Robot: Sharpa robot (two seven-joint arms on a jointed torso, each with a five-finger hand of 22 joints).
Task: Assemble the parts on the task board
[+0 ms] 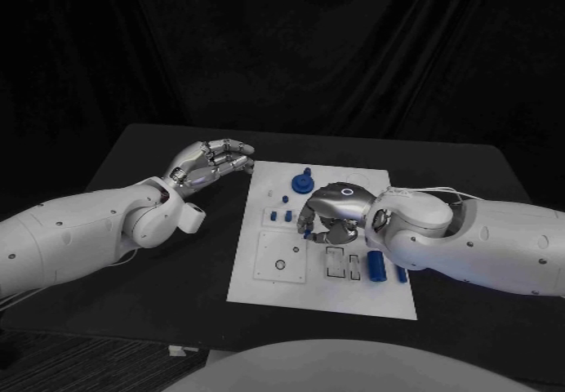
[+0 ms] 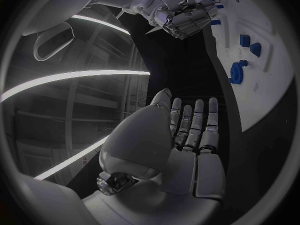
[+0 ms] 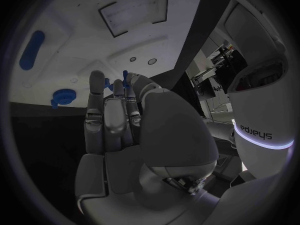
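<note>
The white task board [image 1: 353, 290] lies mid-table. My right hand [image 1: 328, 216] hangs over its middle with its fingertips [image 3: 97, 79] well above the plate, right beside two small blue pegs [image 3: 125, 76]. Whether it pinches one is hidden. A blue round knob [image 1: 304, 183] stands at the board's far end, and a blue cylinder [image 1: 375, 265] lies near the board's near right. My left hand [image 1: 212, 165] hovers off the board's far left corner, fingers [image 2: 194, 122] straight and holding nothing.
Two small blue blocks [image 1: 279, 216] stand on the board's left half, beside rectangular recesses [image 1: 280, 264]. Another short blue piece [image 1: 402, 274] lies by the cylinder. Black table [image 1: 153, 269] spreads wide on both sides of the board.
</note>
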